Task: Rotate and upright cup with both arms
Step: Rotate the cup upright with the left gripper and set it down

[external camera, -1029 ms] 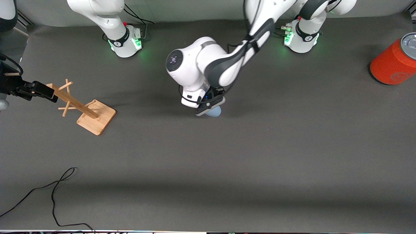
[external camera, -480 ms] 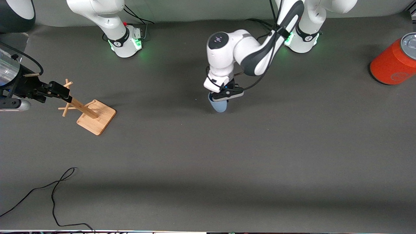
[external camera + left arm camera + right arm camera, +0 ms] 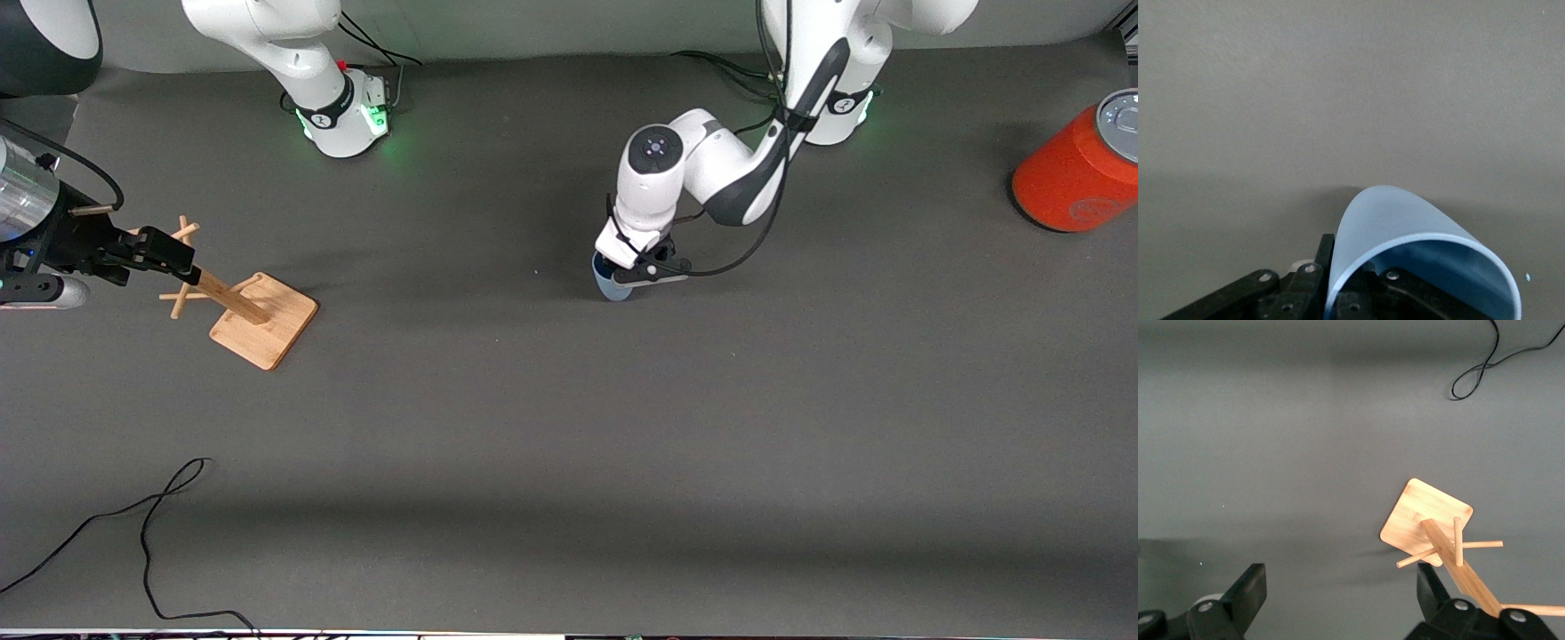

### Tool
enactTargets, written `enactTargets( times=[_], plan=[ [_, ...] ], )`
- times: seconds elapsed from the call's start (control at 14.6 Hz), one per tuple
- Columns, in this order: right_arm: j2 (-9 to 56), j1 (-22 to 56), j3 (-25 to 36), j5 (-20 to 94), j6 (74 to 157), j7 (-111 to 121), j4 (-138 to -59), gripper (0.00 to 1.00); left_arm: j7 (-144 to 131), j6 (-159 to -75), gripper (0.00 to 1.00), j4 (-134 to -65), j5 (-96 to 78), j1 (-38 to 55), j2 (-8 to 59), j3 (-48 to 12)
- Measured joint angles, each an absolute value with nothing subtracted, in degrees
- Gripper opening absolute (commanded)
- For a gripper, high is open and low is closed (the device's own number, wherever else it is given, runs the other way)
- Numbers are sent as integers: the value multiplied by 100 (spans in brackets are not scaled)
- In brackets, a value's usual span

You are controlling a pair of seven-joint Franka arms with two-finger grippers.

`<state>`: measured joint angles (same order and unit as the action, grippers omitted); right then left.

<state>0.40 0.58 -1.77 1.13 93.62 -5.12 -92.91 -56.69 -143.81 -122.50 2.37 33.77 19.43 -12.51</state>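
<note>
Now the left gripper (image 3: 642, 269) pinches the rim of the blue cup (image 3: 610, 284) at mid-table, while the right gripper (image 3: 149, 252) waits with fingers spread above the wooden rack (image 3: 240, 302).

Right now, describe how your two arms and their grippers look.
Both arms are glossy white with dark grey joint bands. Each base glows green. Thin black cables run along the left arm. The left gripper and right gripper are black, two-fingered, with small screws.
</note>
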Motion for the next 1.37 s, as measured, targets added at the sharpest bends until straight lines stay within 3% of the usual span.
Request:
enactTargets(
  times=[0.48,0.55,0.62,0.69,0.75,0.89,1.1,1.37],
  plan=[
    [38,16,-74,113,9416,-512,-9177,100,-5492,-14460,1,-11930,37,3376,2461,-1290],
    [38,14,-19,113,9416,-505,-9158,100,-5491,-14463,8,-11906,37,3376,2497,-1290],
    [37,13,30,117,9416,-475,-9143,100,-5488,-14463,31,-11878,38,3376,2524,-1291],
    [37,12,59,117,9416,-457,-9135,100,-5486,-14463,66,-11846,38,3376,2549,-1291],
    [36,13,63,118,9416,-455,-9132,100,-5481,-14463,85,-11819,38,3376,2568,-1291],
    [38,24,52,119,9416,-455,-9133,100,-5462,-14457,100,-11787,38,3376,2579,-1291],
    [45,37,31,119,9419,-455,-9132,100,-5460,-14305,100,-11675,38,3373,2548,-1291],
    [51,37,29,119,9416,-447,-9132,100,-5321,-12877,100,-11208,10,3356,2060,-1292]
  ],
)
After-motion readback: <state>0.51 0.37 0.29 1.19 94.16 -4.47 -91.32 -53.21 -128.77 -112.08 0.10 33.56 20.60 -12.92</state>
